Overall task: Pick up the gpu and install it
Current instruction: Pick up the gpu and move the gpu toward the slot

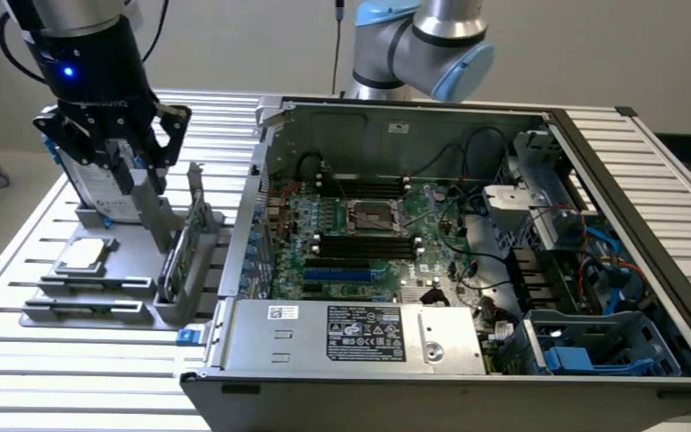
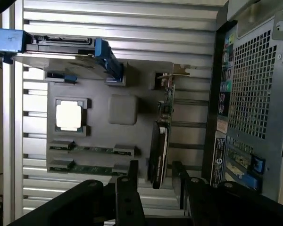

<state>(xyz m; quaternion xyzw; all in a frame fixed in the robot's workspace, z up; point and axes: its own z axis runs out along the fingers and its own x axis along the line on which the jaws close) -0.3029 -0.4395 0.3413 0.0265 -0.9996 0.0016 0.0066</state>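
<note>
Gripper [image 1: 130,180], black with two fingers, hangs over the grey holder tray [image 1: 94,301] at the exterior view's left, beside the open metal computer case [image 1: 321,355]. The gpu [image 1: 183,256], a thin green card, stands on edge in that tray.

In the wrist view, the gripper [image 2: 154,170] has its fingers [image 2: 132,181] partly open and empty, with the gpu [image 2: 159,146], glossy black cover showing, lined up between them.

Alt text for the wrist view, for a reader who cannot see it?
The open claw hangs over the gpu, which stands on edge in a grey tray. The tray also holds a processor chip; a computer case stands beside it.
</note>
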